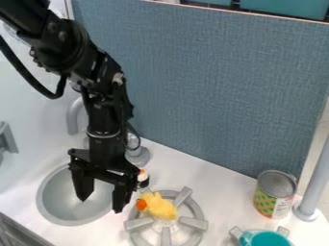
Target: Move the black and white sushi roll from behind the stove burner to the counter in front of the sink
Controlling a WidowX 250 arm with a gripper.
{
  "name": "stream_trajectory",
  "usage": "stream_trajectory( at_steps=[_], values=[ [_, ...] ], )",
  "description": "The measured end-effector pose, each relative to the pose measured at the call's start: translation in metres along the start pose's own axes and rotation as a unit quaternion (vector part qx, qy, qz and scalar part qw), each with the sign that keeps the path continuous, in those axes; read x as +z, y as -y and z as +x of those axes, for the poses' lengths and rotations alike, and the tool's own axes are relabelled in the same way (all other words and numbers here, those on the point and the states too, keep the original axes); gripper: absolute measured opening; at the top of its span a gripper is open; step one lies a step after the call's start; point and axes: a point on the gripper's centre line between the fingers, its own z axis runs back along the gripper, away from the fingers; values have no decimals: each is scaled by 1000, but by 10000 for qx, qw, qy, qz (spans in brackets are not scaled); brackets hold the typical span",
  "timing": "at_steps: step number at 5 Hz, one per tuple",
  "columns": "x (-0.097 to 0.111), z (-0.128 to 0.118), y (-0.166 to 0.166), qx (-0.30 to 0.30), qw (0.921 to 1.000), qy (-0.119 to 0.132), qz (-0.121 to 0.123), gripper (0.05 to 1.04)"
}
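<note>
The black gripper [101, 198] hangs over the right part of the round sink [50, 204], its two fingers pointing down and spread apart with nothing between them. Just right of the gripper, a yellow plush-like toy [159, 205] with an orange-red end lies on the upper left part of the grey burner grate [200, 223]. Partly behind the right finger stands a small object [143, 178] with a white and orange top and a dark body.
At the right, a can [275, 196] with a green and yellow label stands beside a grey pole [315, 180]. A teal pot [265, 239] sits at the bottom right edge. Behind the sink is a grey faucet [73, 116]; a blue-grey panel [212, 91] backs the counter.
</note>
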Motion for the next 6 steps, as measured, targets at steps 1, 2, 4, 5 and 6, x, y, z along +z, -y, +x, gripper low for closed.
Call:
stream_trajectory(
  at_steps=[1,2,4,5,6],
  values=[
    [-5,-1,1,8,10000,-93,-24,1001],
    [-2,35,-5,280,9983,380,-348,1001],
    [-1,107,-27,1237,9870,905,-482,1001],
    [-16,127,-34,1349,9859,948,-279,1001],
    [-28,139,-36,1370,9864,901,-62,1001]
  ],
)
